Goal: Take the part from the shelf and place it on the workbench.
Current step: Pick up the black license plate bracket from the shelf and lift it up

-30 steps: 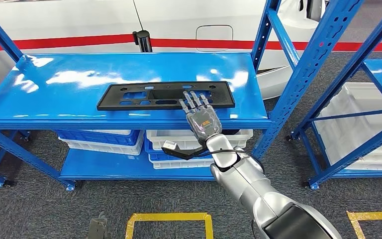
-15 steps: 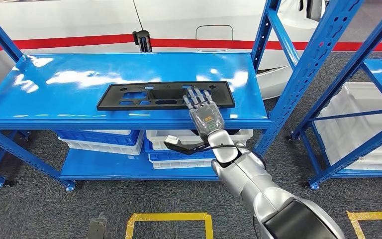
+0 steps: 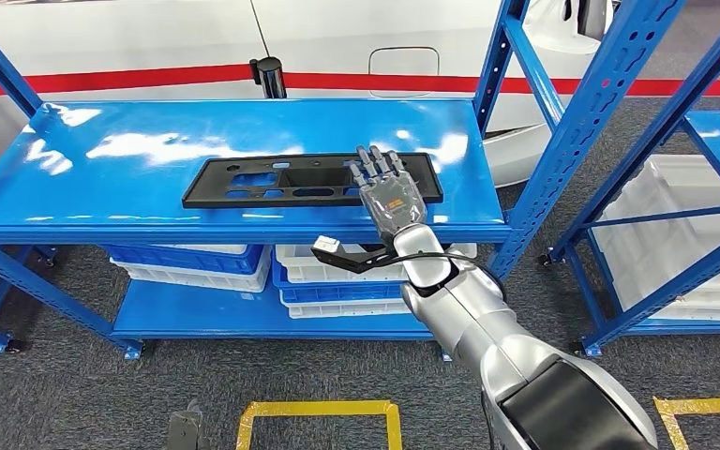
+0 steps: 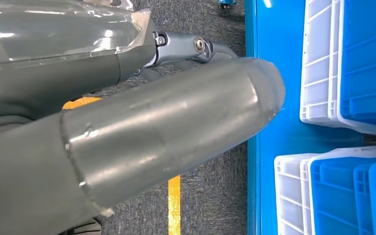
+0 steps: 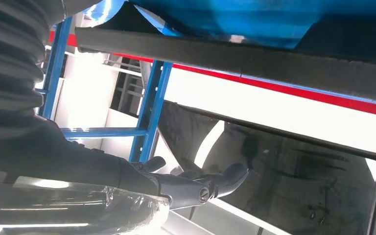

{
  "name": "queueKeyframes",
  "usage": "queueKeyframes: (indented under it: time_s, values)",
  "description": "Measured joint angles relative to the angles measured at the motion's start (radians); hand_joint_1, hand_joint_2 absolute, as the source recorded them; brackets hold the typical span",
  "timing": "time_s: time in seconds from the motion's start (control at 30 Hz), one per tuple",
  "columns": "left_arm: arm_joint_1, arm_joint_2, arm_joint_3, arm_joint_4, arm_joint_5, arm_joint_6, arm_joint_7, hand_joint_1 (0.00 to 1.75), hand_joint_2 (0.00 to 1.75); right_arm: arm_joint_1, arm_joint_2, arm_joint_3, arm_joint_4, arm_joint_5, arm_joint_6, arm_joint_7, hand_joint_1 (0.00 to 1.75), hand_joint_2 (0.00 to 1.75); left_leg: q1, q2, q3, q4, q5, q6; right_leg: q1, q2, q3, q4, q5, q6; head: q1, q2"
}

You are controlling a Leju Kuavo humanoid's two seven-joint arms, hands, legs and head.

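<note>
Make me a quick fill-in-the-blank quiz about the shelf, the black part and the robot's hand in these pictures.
1. The long black part lies on the ___ level of the blue shelf.
2. The ___ hand reaches out over the part's end.
3. White and ___ bins sit on the lower level.

Missing words: top; right; blue

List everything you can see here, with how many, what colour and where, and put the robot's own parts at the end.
part: one, black, flat on the top shelf
shelf: one, blue, facing the robot
second rack: one, blue, to the right
bins: several, blue and white, lower shelf
bin: at least one, white, in the second rack
floor markings: yellow, on grey carpet
right hand: one, grey, fingers spread over the part's right end
left hand: one, grey, beside the lower shelf
</note>
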Motion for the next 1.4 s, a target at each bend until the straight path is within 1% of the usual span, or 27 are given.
queueKeyframes:
  time_s: [0.13,0.37,0.7,1.4]
  values:
    - [0.000,0.000,0.000,0.000,0.002,0.000,0.000,0.00,0.00,-0.005,0.000,0.000,0.001,0.000,0.003,-0.001,0.00,1.75,0.000,0.000,0.000,0.000,0.000,0.000,0.000,0.000,0.000,0.000,0.000,0.000,0.000,0.000]
    - [0.000,-0.001,0.000,0.000,0.004,0.000,0.000,0.00,0.00,-0.011,0.004,0.008,0.014,0.000,0.048,-0.004,0.00,1.75,0.000,0.000,0.000,0.000,0.000,0.000,0.000,0.000,0.000,0.000,0.000,0.000,0.000,0.000]
    - [0.001,-0.003,-0.001,0.000,0.007,0.000,0.000,0.00,0.00,-0.009,0.002,0.025,0.036,0.000,0.084,0.007,0.00,1.75,0.000,0.000,0.000,0.000,0.000,0.000,0.000,0.000,0.000,0.000,0.000,0.000,0.000,0.000]
    - [0.007,-0.006,-0.015,-0.001,0.013,0.001,0.000,0.00,0.00,-0.027,0.001,0.048,0.044,0.000,0.092,0.017,0.00,1.75,0.000,0.000,0.000,0.000,0.000,0.000,0.000,0.000,0.000,0.000,0.000,0.000,0.000,0.000]
